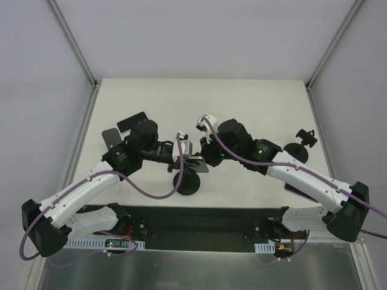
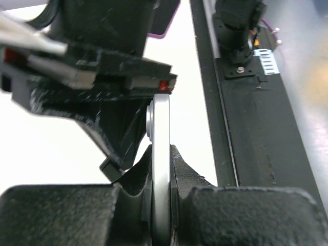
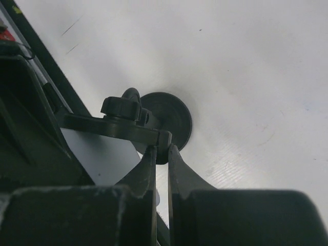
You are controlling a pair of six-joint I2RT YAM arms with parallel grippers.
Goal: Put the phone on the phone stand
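Thin phone [image 2: 160, 128] seen edge-on: smooth silver rim with a rounded corner. Black phone stand [image 1: 187, 181] near the middle of the table's near edge, with a round, flat, matte disc base [image 3: 174, 120], a slim flat clamp arm [image 3: 123, 128] and a ribbed knob [image 3: 121, 106] on top. Matte white table [image 1: 254, 103], faintly scratched, fenced by pale panels on grey metal posts.

Off to the far left, a flat black rectangle [image 1: 132, 122] and just beside it a dark plate [image 1: 110, 138], partly hidden behind the left arm. Well apart to the right, a second small black stand [image 1: 302, 144] with a stubby head. Along the near edge, a black base rail [image 1: 199, 226]; looping in front of the disc base, a purple cable [image 1: 151, 193]. Both wrists crowded over the stand's head, covering most of it from above.

Left gripper [image 2: 161, 177] clamped tight on the phone's rim, coarse black fingers [image 2: 61, 215] pressed to either side. Right gripper [image 3: 161, 154] closed to a sliver, pinching the end of the clamp arm. Phone held at the stand's head, between the two grippers; whether seated in the clamp, impossible to tell.
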